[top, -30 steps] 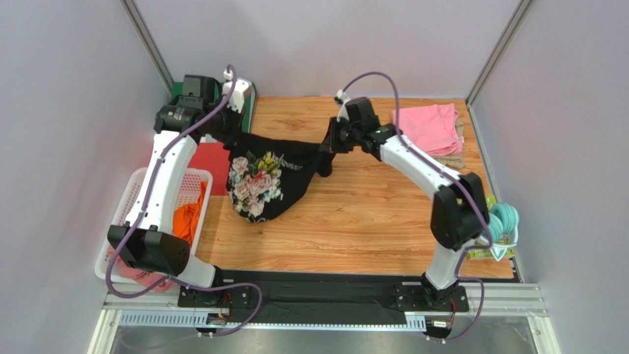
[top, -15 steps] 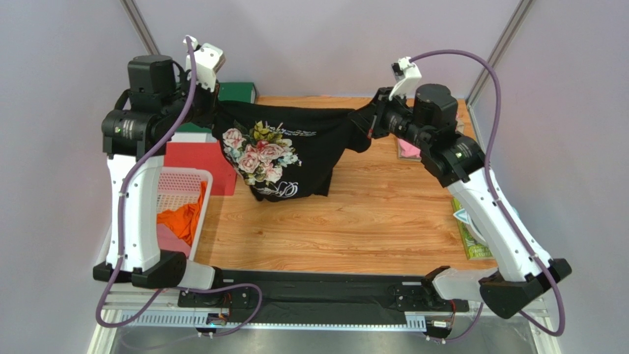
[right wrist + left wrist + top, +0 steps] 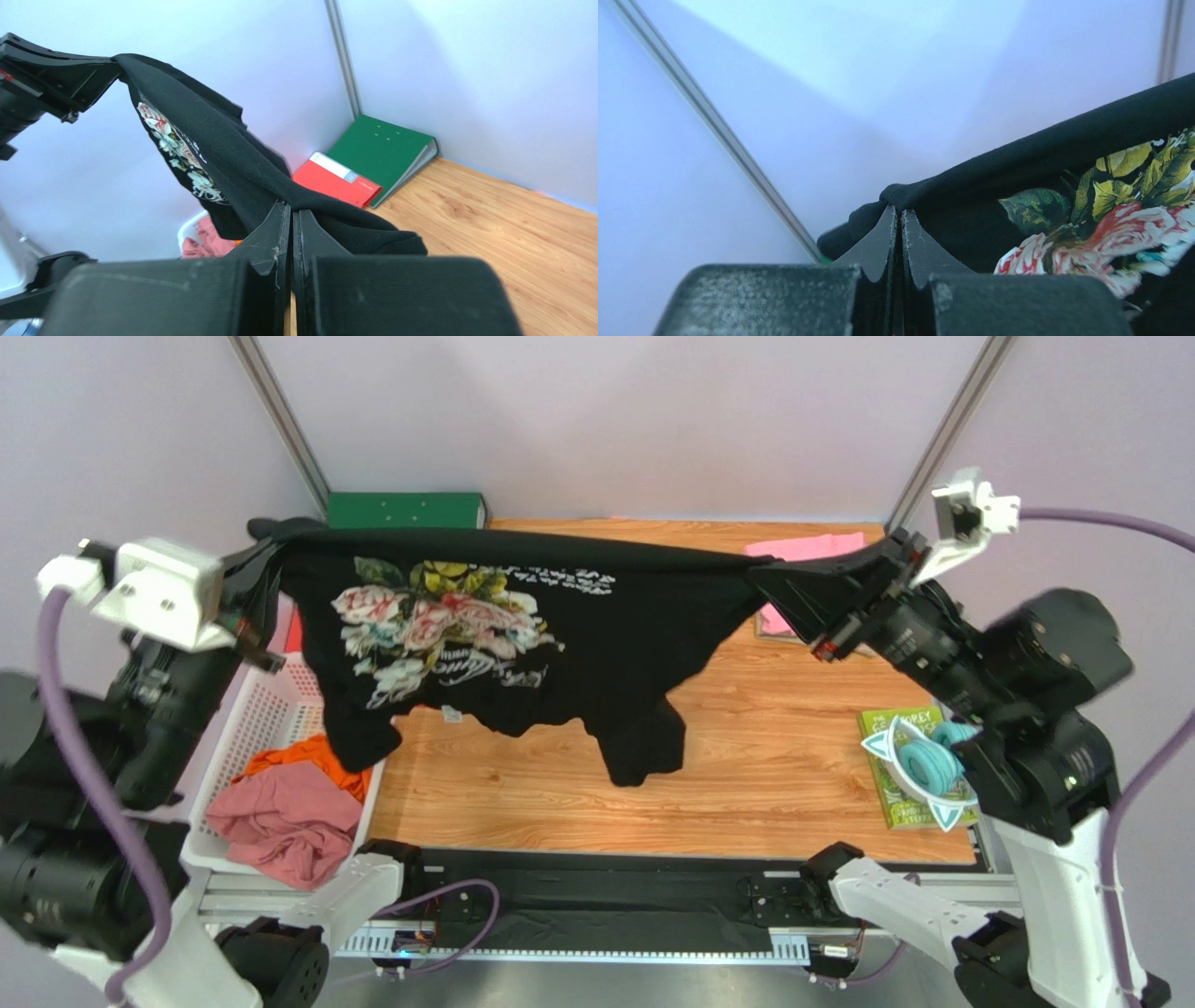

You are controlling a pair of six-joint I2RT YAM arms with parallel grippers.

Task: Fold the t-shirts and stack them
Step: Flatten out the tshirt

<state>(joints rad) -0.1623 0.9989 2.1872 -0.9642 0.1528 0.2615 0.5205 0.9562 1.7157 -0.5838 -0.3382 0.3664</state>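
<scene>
The large black t-shirt (image 3: pixel 561 637) with its pink-rose print (image 3: pixel 435 623) hangs spread in the air above the wooden table (image 3: pixel 786 756), pulled taut along its top edge. My left gripper (image 3: pixel 264 560) is shut on its left corner, where black cloth (image 3: pixel 1032 175) bunches at the closed fingertips (image 3: pixel 899 210). At the other end, my right gripper (image 3: pixel 838 612) is shut on the right corner; the shirt (image 3: pixel 231 161) runs away from its tip (image 3: pixel 290 206). A folded pink shirt (image 3: pixel 807 549) lies at the back right, partly hidden. Orange (image 3: pixel 302 756) and dusty-rose (image 3: pixel 288 819) shirts lie in the basket.
A white basket (image 3: pixel 267 714) stands at the table's left edge. A green binder (image 3: pixel 407 510) leans at the back left, with a red binder (image 3: pixel 337 180) beside it. A teal coiled bundle (image 3: pixel 933 763) lies on a green packet at the right edge.
Both arms have risen and swung apart, lifting the black shirt off the table and stretching it wide. Its hem now hangs free above the wood.
</scene>
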